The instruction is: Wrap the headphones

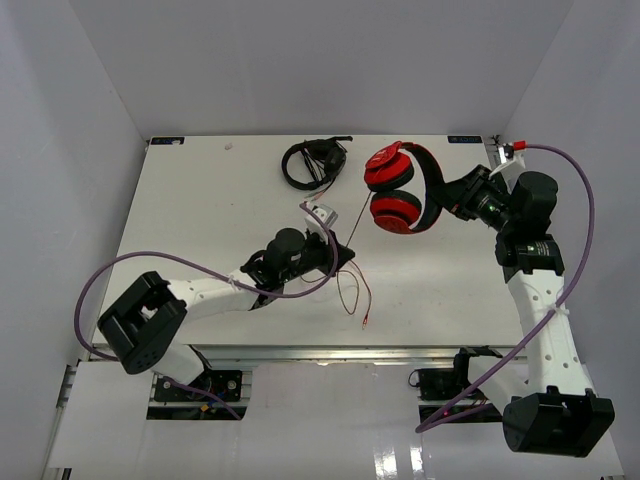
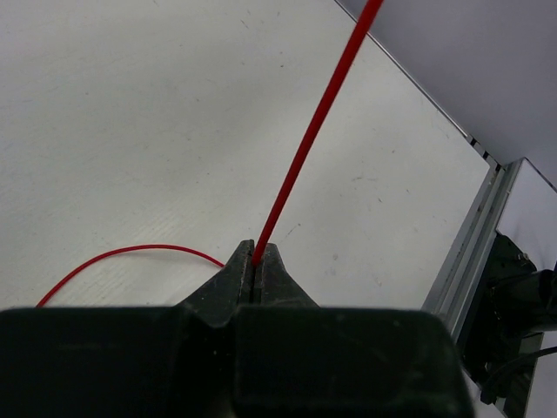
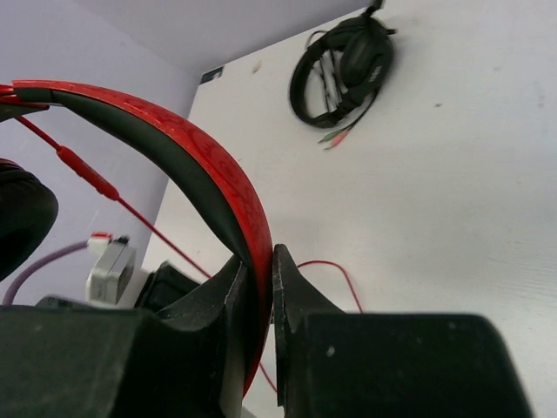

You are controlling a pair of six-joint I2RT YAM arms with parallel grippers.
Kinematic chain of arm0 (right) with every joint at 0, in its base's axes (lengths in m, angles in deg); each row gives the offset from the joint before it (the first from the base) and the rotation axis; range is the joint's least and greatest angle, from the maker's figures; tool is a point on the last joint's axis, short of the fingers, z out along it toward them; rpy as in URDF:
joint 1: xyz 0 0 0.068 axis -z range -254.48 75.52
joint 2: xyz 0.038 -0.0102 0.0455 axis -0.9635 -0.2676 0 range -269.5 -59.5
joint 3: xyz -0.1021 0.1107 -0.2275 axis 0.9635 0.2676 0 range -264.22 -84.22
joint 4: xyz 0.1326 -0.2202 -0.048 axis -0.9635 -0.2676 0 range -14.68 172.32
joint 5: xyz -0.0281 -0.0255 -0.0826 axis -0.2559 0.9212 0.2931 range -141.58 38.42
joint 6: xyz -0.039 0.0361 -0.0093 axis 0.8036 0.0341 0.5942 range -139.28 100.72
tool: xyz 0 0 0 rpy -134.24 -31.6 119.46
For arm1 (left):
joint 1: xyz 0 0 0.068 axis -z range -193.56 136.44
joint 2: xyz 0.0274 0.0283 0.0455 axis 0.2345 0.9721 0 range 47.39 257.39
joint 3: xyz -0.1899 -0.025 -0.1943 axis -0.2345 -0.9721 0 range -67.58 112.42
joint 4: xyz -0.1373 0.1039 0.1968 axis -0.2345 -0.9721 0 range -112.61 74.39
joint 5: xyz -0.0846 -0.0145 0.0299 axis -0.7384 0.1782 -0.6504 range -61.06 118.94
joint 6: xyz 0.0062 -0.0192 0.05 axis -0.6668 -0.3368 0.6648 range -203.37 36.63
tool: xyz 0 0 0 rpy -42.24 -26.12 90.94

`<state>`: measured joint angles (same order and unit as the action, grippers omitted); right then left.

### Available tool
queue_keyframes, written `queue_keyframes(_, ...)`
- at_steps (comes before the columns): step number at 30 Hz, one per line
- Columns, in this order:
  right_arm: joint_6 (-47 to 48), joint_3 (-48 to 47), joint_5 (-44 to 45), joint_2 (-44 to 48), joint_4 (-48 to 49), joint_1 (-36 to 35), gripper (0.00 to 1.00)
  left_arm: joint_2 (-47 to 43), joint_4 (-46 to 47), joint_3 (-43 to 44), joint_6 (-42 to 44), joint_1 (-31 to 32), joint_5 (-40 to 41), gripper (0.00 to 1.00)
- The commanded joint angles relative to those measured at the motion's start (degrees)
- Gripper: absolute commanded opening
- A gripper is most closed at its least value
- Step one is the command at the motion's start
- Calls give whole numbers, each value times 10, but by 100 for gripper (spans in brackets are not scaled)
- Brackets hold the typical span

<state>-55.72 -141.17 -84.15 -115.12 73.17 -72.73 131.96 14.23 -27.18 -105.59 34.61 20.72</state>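
Note:
The red headphones point(image 1: 397, 187) hang in the air at the back right, held by the headband point(image 3: 209, 174). My right gripper point(image 1: 452, 195) is shut on that headband, and in the right wrist view point(image 3: 258, 261) the band sits between the jaws. The thin red cable point(image 1: 345, 235) runs taut from the ear cups down to my left gripper point(image 1: 338, 252), which is shut on it. In the left wrist view the cable point(image 2: 309, 144) rises straight out of the closed jaws of my left gripper point(image 2: 257, 259). The rest of the cable point(image 1: 352, 290) loops loosely on the table towards the plug point(image 1: 366, 322).
Black headphones point(image 1: 312, 161) with a bundled cable lie at the back middle of the white table point(image 1: 200, 210); they also show in the right wrist view point(image 3: 344, 70). Grey walls close in the back and sides. The table's metal rail point(image 2: 474, 235) runs along the near edge.

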Motion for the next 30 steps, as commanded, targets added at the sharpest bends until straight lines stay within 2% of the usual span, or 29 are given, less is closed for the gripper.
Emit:
queue_keyframes(1, -27, -41, 140, 24, 1, 5, 8, 7, 9, -13, -14, 27, 38, 0)
queue_keyframes(7, -16, -15, 201, 36, -3, 5, 8, 26, 42, -28, -24, 75, 53, 0)
queue_keyframes(24, 45, 68, 340, 44, 34, 5, 8, 105, 39, 37, -21, 192, 99, 0)
queue_keyframes(30, 86, 97, 379, 44, 69, 5, 8, 105, 31, 51, -21, 213, 112, 5)
